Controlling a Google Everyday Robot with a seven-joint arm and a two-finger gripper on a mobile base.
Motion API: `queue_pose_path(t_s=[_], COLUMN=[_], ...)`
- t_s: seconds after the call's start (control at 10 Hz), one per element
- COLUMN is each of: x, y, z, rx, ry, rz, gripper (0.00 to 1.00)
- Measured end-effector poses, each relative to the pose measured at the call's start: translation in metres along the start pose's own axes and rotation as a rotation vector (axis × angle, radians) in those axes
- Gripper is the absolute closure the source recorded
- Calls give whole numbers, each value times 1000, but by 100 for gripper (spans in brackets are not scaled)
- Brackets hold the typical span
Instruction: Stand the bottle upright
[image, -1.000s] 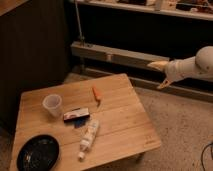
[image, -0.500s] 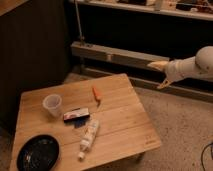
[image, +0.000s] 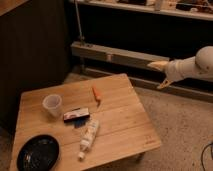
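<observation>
The bottle (image: 89, 137) is lying on its side near the front of the wooden table (image: 125, 117), with a dark packet (image: 76, 115) just behind it. A cup (image: 52, 105), an orange carrot (image: 96, 94) and a black plate (image: 37, 152) are sitting around it. The gripper (image: 158, 75) is hanging far right, off the table, with its jaws spread and grasping nothing.
</observation>
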Motion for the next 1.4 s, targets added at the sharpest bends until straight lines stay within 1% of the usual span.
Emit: queue_pose_path(t_s=[0.4, 0.5, 0.6, 0.7, 0.8, 0.9, 1.0, 1.1, 1.2, 1.4], x=[-1, -3, -12, -20, -36, -60, -91, -110, -142, -193], y=[0, -2, -7, -8, -12, -14, -14, -13, -13, -22], z=[-1, -1, -7, -12, -20, -30, -41, -47, -52, -45], rx=[1, 7, 24, 32, 46, 56, 61, 60, 55, 43], ry=[1, 8, 13, 9, 4, -1, -10, -18, -40, -98], rz=[-2, -12, -44, -64, -102, -152, -213, -253, -317, -412], gripper=[25, 25, 25, 25, 25, 25, 25, 25, 25, 25])
